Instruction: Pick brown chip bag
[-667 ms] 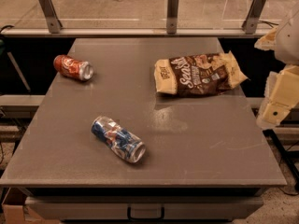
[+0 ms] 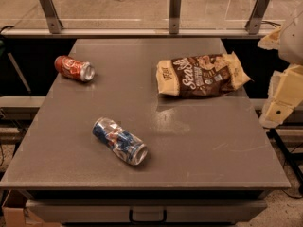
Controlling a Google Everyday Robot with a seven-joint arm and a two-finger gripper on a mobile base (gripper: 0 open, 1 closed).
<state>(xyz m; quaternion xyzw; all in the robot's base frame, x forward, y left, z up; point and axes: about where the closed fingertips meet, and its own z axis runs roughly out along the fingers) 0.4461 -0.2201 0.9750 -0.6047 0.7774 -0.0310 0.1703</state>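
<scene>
You've got the brown chip bag (image 2: 203, 75) lying flat on the right rear part of the grey table (image 2: 189, 145), close to its right edge. Its long axis runs left to right, roughly parallel to the back edge, with one cream-tan end to the left and the other to the right, towards the arm. The white script reads across that axis. The gripper (image 2: 283, 96) hangs off the table's right side, just beyond the bag's right end and slightly nearer you, not touching it. It's cropped by the frame edge, but it's open. The red can (image 2: 74, 68) lies on its side at the left rear, well apart from the bag. The blue-and-silver can (image 2: 120, 141) lies on its side at front left of centre, set diagonally, possibly dented. A railing with metal posts (image 2: 175, 6) runs behind the table.
</scene>
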